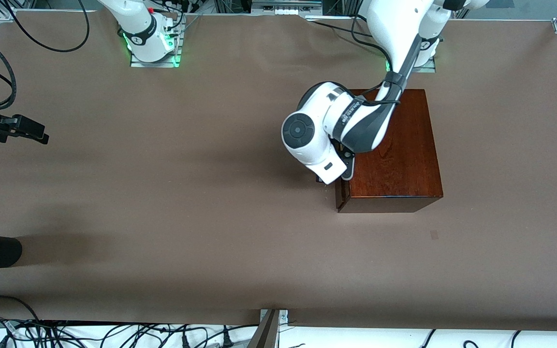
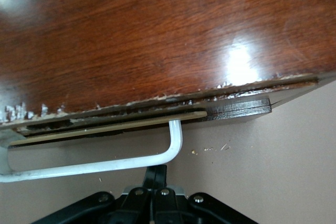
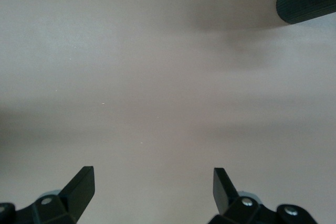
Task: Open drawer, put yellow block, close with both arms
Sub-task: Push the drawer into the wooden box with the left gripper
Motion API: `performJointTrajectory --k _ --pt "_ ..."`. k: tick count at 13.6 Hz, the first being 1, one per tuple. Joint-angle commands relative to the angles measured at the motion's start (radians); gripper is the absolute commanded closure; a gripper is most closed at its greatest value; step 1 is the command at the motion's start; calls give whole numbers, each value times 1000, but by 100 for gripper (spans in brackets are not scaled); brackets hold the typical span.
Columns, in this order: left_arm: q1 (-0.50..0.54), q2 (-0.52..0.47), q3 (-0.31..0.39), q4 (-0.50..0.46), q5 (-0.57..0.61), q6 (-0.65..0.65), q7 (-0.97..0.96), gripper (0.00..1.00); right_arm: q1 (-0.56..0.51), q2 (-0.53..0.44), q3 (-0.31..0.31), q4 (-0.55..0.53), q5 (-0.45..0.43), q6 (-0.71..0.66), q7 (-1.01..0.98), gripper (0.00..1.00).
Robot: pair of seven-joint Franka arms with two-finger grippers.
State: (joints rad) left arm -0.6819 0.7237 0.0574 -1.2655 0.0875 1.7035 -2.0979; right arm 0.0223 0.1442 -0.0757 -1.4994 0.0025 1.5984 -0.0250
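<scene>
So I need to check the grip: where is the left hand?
The left hand, shut, is at the drawer's white handle, in front of the mahogany box toward the left arm's end.

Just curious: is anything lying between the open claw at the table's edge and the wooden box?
Nothing: front view shows bare brown table between right claw and box.

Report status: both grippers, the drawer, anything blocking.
Left gripper shut at white bar handle of dark-fronted wooden drawer, barely ajar. Right gripper open over bare table, waiting. Yellow block not in view. No obstruction seen.
</scene>
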Motion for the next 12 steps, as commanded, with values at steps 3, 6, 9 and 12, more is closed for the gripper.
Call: performJointTrajectory --k 3,6,9,12 --pt "27 -56 16 -29 58 -10 61 100 -13 -14 11 2 -4 -9 -4 0" --pt "16 -72 4 76 25 -108 58 100 -13 -15 11 2 -4 -9 -4 0" --pt "16 -73 4 198 9 -186 71 82 -13 -15 11 2 -4 -9 -4 0" --pt "25 -118 21 198 26 -189 256 0 -13 -14 13 2 -4 -9 -4 0"
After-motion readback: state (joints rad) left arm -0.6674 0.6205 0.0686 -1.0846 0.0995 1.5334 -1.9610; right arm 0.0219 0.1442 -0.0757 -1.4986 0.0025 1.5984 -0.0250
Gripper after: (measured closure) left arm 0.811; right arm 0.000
